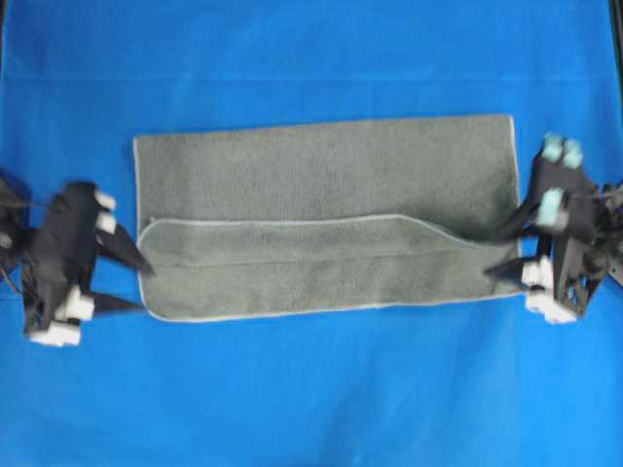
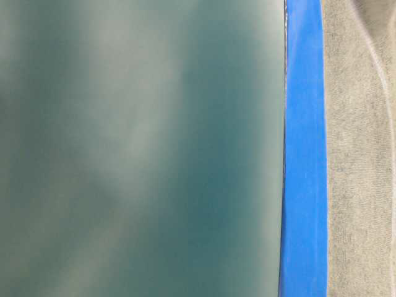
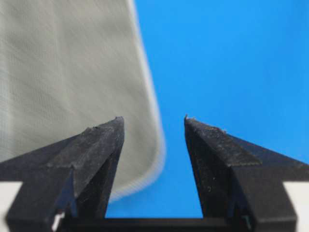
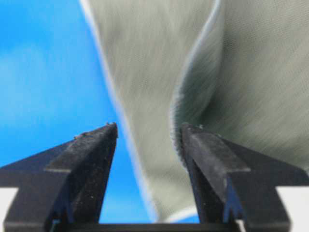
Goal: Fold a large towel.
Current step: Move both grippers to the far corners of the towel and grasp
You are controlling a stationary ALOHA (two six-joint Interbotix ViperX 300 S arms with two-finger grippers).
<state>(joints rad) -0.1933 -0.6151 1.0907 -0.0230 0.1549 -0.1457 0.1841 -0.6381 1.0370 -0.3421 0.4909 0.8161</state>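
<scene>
The grey-green towel lies flat on the blue sheet, its near long edge folded up over the middle so the pale hem runs across it. My left gripper is open at the towel's left end. In the left wrist view the towel's rounded corner lies under the gap of the left gripper, and nothing is held. My right gripper is open at the right end. In the right wrist view the right gripper stands over the towel, with the folded layer's edge beside one fingertip.
The blue sheet covers the whole table around the towel. The table-level view is mostly a blurred teal-grey surface, with a strip of blue sheet and towel at the right. Both arm bodies sit at the table's left and right edges.
</scene>
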